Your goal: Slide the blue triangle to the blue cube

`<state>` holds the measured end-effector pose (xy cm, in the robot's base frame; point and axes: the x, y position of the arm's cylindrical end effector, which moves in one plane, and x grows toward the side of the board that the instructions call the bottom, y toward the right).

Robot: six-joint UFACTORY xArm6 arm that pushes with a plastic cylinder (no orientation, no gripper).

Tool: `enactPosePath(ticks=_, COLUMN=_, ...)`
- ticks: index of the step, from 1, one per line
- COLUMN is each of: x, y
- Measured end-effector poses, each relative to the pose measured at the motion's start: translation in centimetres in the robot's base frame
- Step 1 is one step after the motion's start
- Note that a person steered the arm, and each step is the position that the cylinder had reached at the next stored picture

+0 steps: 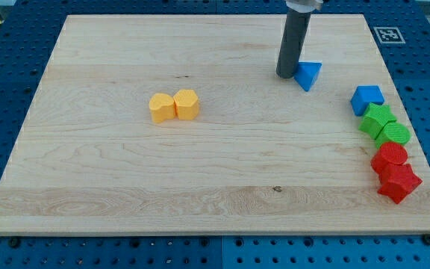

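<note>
Camera view: pale wooden board (pixel 200 194), my tip (pixel 285 75) touching the blue plastic triangle (pixel 308 75) at upper right.
The tip, a bare rod holding nothing, sits on the triangle's left; the blue cube (pixel 366 98) lies right and slightly lower. Blocks: two blue, two green (pixel 384 124), two red (pixel 394 170), two yellow (pixel 174 105).

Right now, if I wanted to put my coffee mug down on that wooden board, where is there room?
Plenty between the two yellow blocks and the view's bottom edge, and along the view's left side. The view's right edge is crowded: blue cube, green blocks and red blocks stack closely. My tip touches the blue triangle near the top.
</note>
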<state>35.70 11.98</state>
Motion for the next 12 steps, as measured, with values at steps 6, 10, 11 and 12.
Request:
enactPosePath(ticks=6, x=1.5, y=6.0)
enactPosePath(ticks=10, x=1.5, y=7.3)
enactPosePath(ticks=11, x=1.5, y=7.9)
enactPosePath(ticks=12, x=1.5, y=8.5)
